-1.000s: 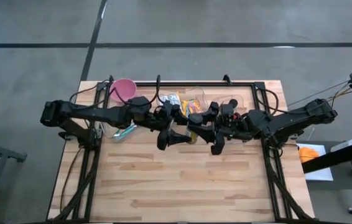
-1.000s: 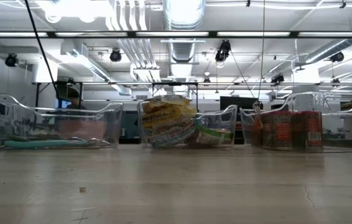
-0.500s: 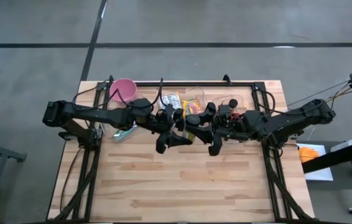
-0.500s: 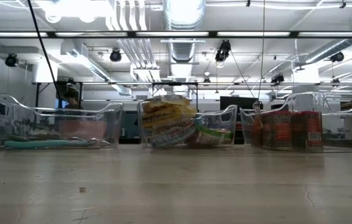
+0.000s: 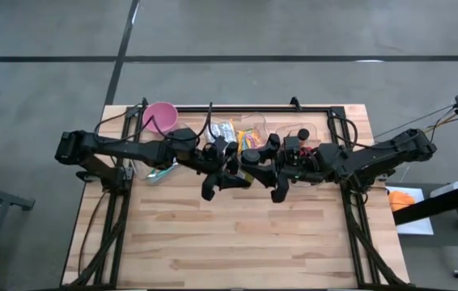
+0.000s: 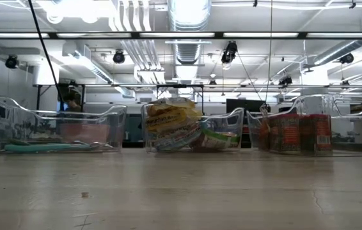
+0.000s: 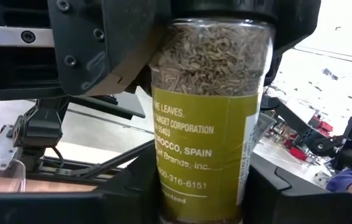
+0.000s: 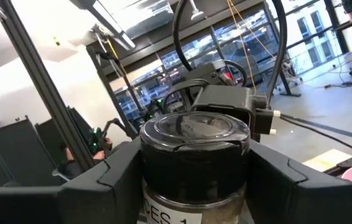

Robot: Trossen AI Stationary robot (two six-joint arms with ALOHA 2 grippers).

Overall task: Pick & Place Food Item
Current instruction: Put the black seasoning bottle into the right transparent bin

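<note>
Both grippers meet over the desk's (image 5: 237, 234) middle: the left gripper's (image 7: 201, 193) fingers, spread a second ago, have closed in around the herb jar (image 7: 206, 118) whose black cap the right gripper (image 8: 194, 180) pinches (a handover, I judge). Clear bins (image 6: 192, 131) line the far edge; workshop beyond

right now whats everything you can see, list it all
spice jar: one, clear with olive label and black lid, held in the air between the two grippers
clear bins: three, in a row along the table's far edge
pink bowl: one, far left of table
snack packets: several, yellow and mixed, middle bin
red cans: several, right bin
table: one, light wood
left gripper: dark, either side of the jar's base
right gripper: dark, gripping the jar's lid end
</note>
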